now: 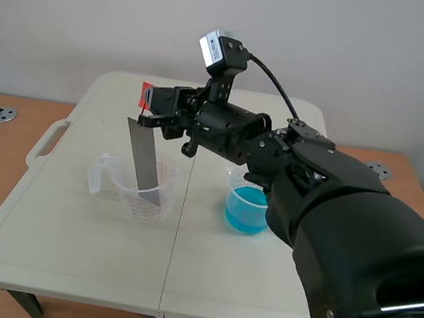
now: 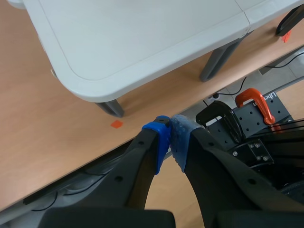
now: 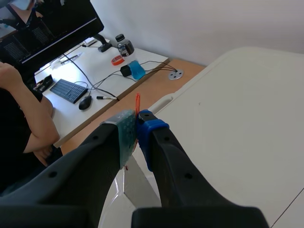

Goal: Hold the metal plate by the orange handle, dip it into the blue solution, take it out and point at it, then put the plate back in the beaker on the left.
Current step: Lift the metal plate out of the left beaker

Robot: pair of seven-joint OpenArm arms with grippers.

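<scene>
My right gripper (image 1: 150, 104) reaches in from the right and is shut on the orange handle (image 1: 146, 94) of the metal plate (image 1: 144, 161). The plate hangs tilted, its lower end inside the clear empty beaker (image 1: 142, 191) on the left. The beaker of blue solution (image 1: 246, 206) stands to the right of it. In the right wrist view the orange handle (image 3: 137, 105) is pinched between the pads of my right gripper (image 3: 136, 124), and the plate (image 3: 137, 186) runs down below them. My left gripper (image 2: 170, 141) is shut on nothing, off the table, over the floor.
The white folding table (image 1: 84, 252) has a carrying handle (image 1: 45, 145) at its left edge. In the left wrist view a table corner (image 2: 90, 90) and an orange clamp (image 2: 254, 100) show. In the right wrist view a person's arm (image 3: 28, 118) rests near a side desk with a keyboard (image 3: 69, 90).
</scene>
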